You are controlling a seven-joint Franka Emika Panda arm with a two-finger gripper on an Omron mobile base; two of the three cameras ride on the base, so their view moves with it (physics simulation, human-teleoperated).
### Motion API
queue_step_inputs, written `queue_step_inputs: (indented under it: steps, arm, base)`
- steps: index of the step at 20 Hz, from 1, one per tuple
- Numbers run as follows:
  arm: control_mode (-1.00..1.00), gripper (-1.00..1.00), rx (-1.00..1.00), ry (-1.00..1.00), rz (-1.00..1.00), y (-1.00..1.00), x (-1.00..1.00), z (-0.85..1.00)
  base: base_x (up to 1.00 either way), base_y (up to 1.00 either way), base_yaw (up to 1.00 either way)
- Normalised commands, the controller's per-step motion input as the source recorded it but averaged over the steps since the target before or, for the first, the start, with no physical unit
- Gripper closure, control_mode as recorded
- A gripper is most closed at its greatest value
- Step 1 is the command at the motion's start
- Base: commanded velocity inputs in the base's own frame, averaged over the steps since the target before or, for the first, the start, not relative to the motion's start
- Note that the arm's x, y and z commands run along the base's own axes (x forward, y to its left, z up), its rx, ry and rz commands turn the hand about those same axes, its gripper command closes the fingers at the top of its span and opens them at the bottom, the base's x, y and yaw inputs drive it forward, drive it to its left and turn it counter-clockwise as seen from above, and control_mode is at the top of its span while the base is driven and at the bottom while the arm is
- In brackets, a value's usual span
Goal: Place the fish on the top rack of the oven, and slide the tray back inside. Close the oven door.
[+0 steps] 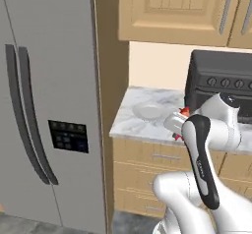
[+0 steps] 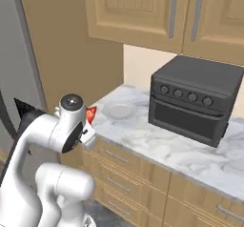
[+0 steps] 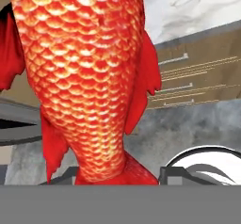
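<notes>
1. A red-orange fish (image 3: 84, 77) looms against the hand camera, its scaled body running from the top of the frame down to the tail between the gripper (image 3: 117, 180) tips, which are clamped on it.
2. Seen from the base cameras, the gripper (image 1: 178, 124) holds the fish (image 1: 184, 112) in the air at the front edge of the marble bench (image 1: 133, 117); just a small flash of red (image 2: 91, 114) shows past the white wrist.
3. A shallow pale plate (image 2: 118, 110) sits on the bench near the fish, a little further back from the edge.
4. A dark grey toaster oven (image 2: 195, 104) with four knobs stands on the bench to the right of the plate, its door closed.
5. Light wooden drawers (image 1: 160, 157) run below the bench, and matching wall cabinets (image 2: 157, 11) hang above.
6. A tall grey refrigerator (image 1: 47, 105) with dark handles stands at the left, separated from the bench by a wooden side panel.
</notes>
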Motion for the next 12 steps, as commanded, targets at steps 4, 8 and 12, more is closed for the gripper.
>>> queue_step_inputs:
  steps: [4, 8, 12]
  arm:
    - [1.00, 1.00, 0.00, 0.00, 0.00, 0.00, 0.00, 0.00]
    - [1.00, 1.00, 0.00, 0.00, 0.00, 0.00, 0.00, 0.00]
    - [1.00, 1.00, 0.00, 0.00, 0.00, 0.00, 0.00, 0.00]
  base:
    - [-0.13, 0.86, 0.56]
    - [-0.15, 0.96, 0.50]
    - [0.00, 1.00, 0.44]
